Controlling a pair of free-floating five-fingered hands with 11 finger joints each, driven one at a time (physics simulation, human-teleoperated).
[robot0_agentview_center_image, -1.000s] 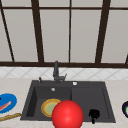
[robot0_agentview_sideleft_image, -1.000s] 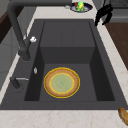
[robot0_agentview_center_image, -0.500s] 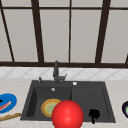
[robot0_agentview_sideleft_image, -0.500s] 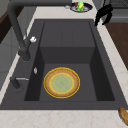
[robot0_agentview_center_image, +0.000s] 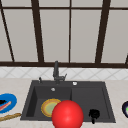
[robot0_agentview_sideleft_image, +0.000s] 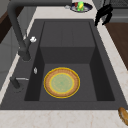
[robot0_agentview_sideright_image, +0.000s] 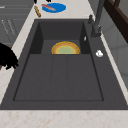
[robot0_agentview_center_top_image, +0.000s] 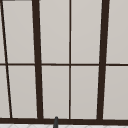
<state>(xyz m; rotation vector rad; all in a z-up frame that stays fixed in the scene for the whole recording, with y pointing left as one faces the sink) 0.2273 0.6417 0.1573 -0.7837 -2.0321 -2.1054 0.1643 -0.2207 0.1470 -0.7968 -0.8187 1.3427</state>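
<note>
A: Quick, near to far. What's closest?

B: Red ball (robot0_agentview_center_image: 67, 115), bottom centre of the front view. Nothing's touching it. Just right of it is the right hand (robot0_agentview_center_image: 94, 115), in the air over the front rim of the sink (robot0_agentview_center_image: 27, 105), lower right of frame.

A: Hand state?

B: Fingers hang loose and apart, clamped on nothing. Nearest item is the dark bowl (robot0_agentview_center_image: 125, 109) w/ sthg green in it, at the right edge on the counter. Near the hand, not touching.

A: Left hand?

B: A dark bit on the blue plate (robot0_agentview_center_image: 7, 102) at the far left edge is prob. it. Can't tell its state. A tan stick (robot0_agentview_center_image: 10, 116) lies on the counter below that plate.

A: Further back?

B: Yellow-green plate (robot0_agentview_center_image: 50, 107) flat on the floor of the sink's left basin. Then the faucet (robot0_agentview_center_image: 56, 71) at the back rim, mid-frame. The window (robot0_agentview_center_image: 70, 32) fills the top half.

A: Anything changed vs a sec ago?

B: Yes, the left hand has moved further in over the blue plate. Right hand, ball, plate and bowl are all in the same spots as 1 s and 0.5 s back. I'd read that as the left hand reaching in. Nothing's gripped or shifted, so the work hasn't advanced.
</note>
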